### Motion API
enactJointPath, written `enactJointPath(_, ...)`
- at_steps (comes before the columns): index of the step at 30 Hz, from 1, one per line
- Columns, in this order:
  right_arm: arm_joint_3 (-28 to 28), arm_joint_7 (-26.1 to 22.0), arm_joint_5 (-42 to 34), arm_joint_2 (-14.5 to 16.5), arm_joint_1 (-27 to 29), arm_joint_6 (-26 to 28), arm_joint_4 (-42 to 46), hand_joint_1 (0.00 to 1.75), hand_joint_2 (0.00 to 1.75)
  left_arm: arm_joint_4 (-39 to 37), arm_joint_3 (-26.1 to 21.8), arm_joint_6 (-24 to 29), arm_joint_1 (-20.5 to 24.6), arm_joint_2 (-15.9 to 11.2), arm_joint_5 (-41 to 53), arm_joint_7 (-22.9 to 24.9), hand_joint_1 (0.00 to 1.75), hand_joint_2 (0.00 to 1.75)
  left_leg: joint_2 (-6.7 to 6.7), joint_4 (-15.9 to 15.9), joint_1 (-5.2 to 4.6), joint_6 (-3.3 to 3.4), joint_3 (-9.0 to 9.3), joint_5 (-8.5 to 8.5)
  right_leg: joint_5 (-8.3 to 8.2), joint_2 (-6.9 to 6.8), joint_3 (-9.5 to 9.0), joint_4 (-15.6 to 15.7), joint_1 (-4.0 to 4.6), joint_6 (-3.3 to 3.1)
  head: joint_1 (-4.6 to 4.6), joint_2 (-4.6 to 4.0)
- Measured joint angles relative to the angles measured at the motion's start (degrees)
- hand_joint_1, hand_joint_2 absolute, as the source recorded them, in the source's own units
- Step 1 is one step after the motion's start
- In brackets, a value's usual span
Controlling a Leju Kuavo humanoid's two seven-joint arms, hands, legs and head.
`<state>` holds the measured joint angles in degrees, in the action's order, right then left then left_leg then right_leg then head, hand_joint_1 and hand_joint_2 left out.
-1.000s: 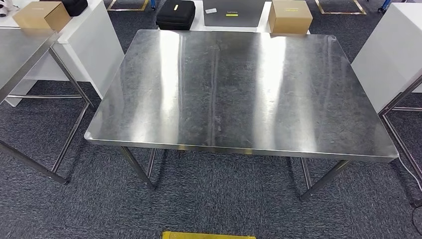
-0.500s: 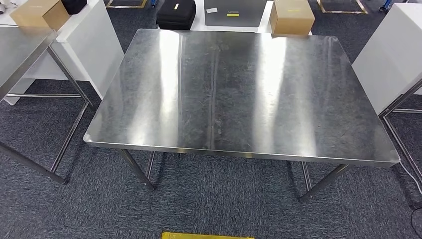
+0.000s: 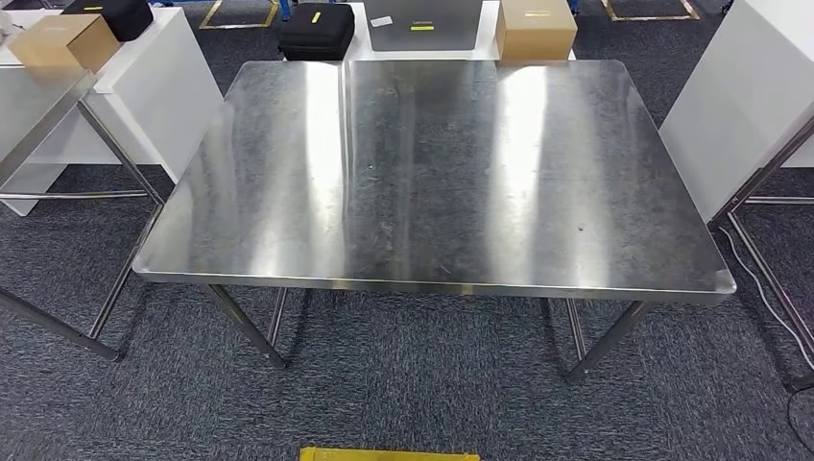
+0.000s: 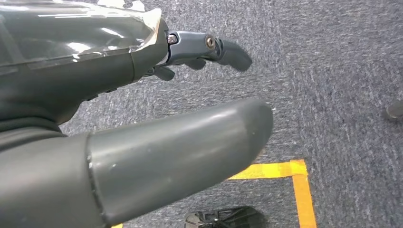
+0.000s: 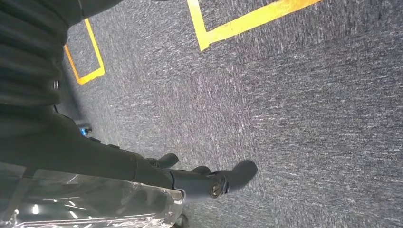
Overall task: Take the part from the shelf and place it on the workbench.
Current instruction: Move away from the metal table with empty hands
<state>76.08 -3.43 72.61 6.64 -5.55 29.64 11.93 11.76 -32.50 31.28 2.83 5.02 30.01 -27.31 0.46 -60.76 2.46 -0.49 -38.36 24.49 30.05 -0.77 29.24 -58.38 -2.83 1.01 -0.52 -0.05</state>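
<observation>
Where the part lies cannot be told from these views. The workbench (image 3: 432, 173), a steel-topped table, is seen whole from the head view, its surface streaked with glare; its legs are partly hidden under the top. Beyond the workbench's far edge, a black case (image 3: 315, 31), a grey laptop (image 3: 422, 24) and a cardboard box (image 3: 536, 29) are cut off by the frame. Left of the workbench a second steel table (image 3: 29, 125) is only partly shown, and a white cabinet (image 3: 163, 86) is set between the two. Right of the workbench a white panel (image 3: 739, 96) is cropped. Near the workbench's front, a yellow strip (image 3: 389, 454) is clipped at the frame edge.

The left hand (image 4: 142, 142) is held above grey carpet (image 4: 342, 71) and yellow floor tape (image 4: 294, 171), thumb and fingers apart, nothing gripped. The right hand (image 5: 190, 180) is seen with fingers stretched out, nothing between them; its thumb is hidden.
</observation>
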Motion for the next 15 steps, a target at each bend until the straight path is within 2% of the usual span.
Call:
enactJointPath(2,0.00,0.00,0.04,0.00,0.01,0.00,0.00,0.00,1.75,0.00,0.00,0.00,-0.04,0.00,-0.01,-0.01,0.00,0.00,-0.03,-7.11,-0.07,-0.09,-2.60,5.11,-0.33,-0.04,0.27,-0.02,0.36,-0.48,-0.07,0.00)
enactJointPath(3,0.00,0.00,0.07,0.00,0.03,0.00,0.00,0.00,1.75,0.00,0.00,0.00,-0.04,-0.01,-0.02,-0.01,0.00,0.00,-0.04,-10.73,-0.13,-0.02,-3.89,7.07,-0.44,-0.04,0.42,-0.05,0.61,-0.61,-0.08,0.00)
enactJointPath(4,0.00,0.00,0.08,0.00,0.08,0.00,0.00,0.00,1.75,0.00,0.00,0.00,-0.06,-0.01,-0.04,-0.02,0.00,0.00,-0.04,-13.11,-0.20,0.19,-4.57,8.07,-0.55,-0.04,0.52,-0.07,0.90,-0.73,-0.09,0.00)
enactJointPath(5,0.00,0.00,0.09,0.00,0.14,0.00,0.00,0.00,1.75,0.00,0.00,0.00,-0.08,-0.01,-0.06,-0.04,0.00,0.00,-0.05,-13.48,-0.37,0.61,-4.29,7.94,-0.61,-0.02,0.60,-0.08,1.19,-0.80,-0.08,-0.01)
enactJointPath(6,0.00,0.00,0.09,0.00,0.17,0.00,0.00,0.00,1.75,0.00,0.00,0.00,-0.09,-0.01,-0.08,-0.08,0.00,0.00,-0.08,-11.71,-0.67,1.29,-2.95,6.80,-0.65,0.03,0.61,-0.08,1.51,-0.82,-0.09,-0.01)
enactJointPath(8,-0.01,-0.01,0.14,0.18,0.09,-0.01,-0.05,0.00,1.75,0.00,-0.01,0.01,-0.05,-0.16,-0.09,-0.16,0.00,0.00,-0.30,-4.57,-1.68,3.41,1.36,3.66,-0.66,0.18,0.53,-0.06,1.99,-0.83,0.00,-0.01)
enactJointPath(10,-0.01,-0.02,0.22,0.36,-0.05,-0.05,-0.13,0.00,1.75,-0.03,-0.02,0.05,-0.01,-0.33,-0.10,-0.27,0.00,0.00,-0.29,0.21,-2.68,5.15,3.93,2.13,-0.67,0.33,0.54,0.07,2.11,-0.64,0.17,-0.01)
enactJointPath(12,-0.02,-0.02,0.26,0.44,-0.11,-0.10,-0.20,0.00,1.75,-0.07,-0.02,0.09,-0.01,-0.45,-0.14,-0.38,0.00,0.00,-0.10,1.26,-3.27,5.73,4.34,1.90,-0.81,0.33,0.46,0.48,1.90,-0.22,0.15,-0.01)
enactJointPath(14,-0.02,-0.04,0.27,0.46,-0.11,-0.10,-0.25,0.00,1.75,-0.08,-0.04,0.08,0.01,-0.49,-0.18,-0.43,0.00,0.00,0.03,3.37,-3.07,5.82,5.41,1.02,-0.54,0.34,0.56,0.32,1.99,0.11,0.09,-0.01)
enactJointPath(15,-0.02,-0.06,0.28,0.44,-0.10,-0.09,-0.26,0.00,1.75,-0.09,-0.04,0.07,0.06,-0.44,-0.21,-0.46,0.00,0.00,0.11,4.47,-2.91,5.85,5.94,0.51,0.21,0.42,1.16,-0.87,2.16,0.08,0.12,-0.01)
